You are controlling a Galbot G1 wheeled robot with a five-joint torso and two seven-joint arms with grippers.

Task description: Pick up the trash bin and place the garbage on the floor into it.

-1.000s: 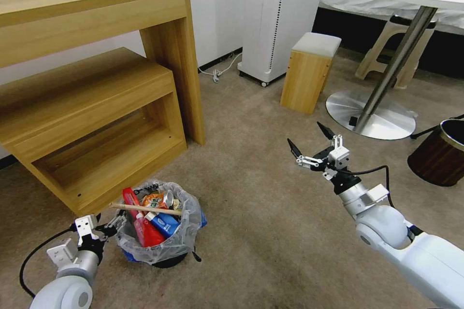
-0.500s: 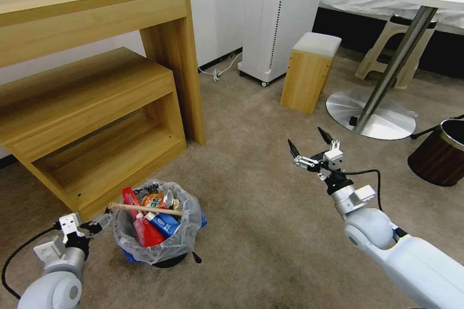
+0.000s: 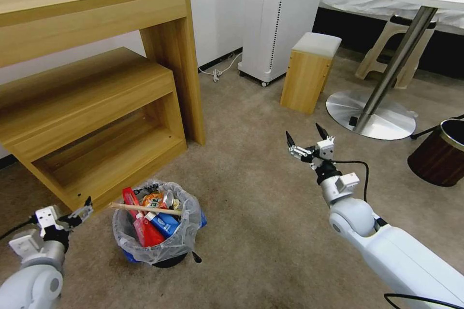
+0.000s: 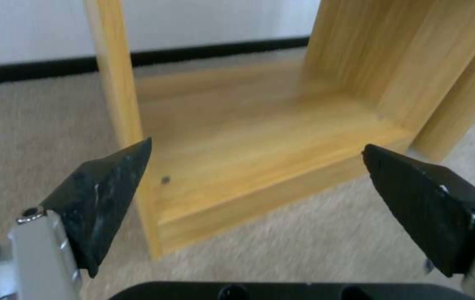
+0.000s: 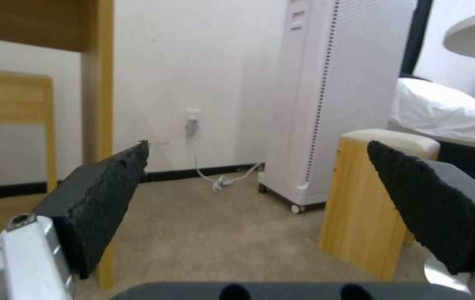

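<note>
Spanning beige floor (image 3: 251, 193), wooden shelving (image 3: 92, 120)

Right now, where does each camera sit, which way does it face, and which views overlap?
Head view: high, facing forward and down at the trash bin on the floor; both arms show, left hand, right hand.
Left wrist view: on the left arm, facing the low wooden shelf, fingers open.
Right wrist view: facing the white tower unit and wooden stool, fingers open.
Head and right wrist views share tower and stool.
</note>
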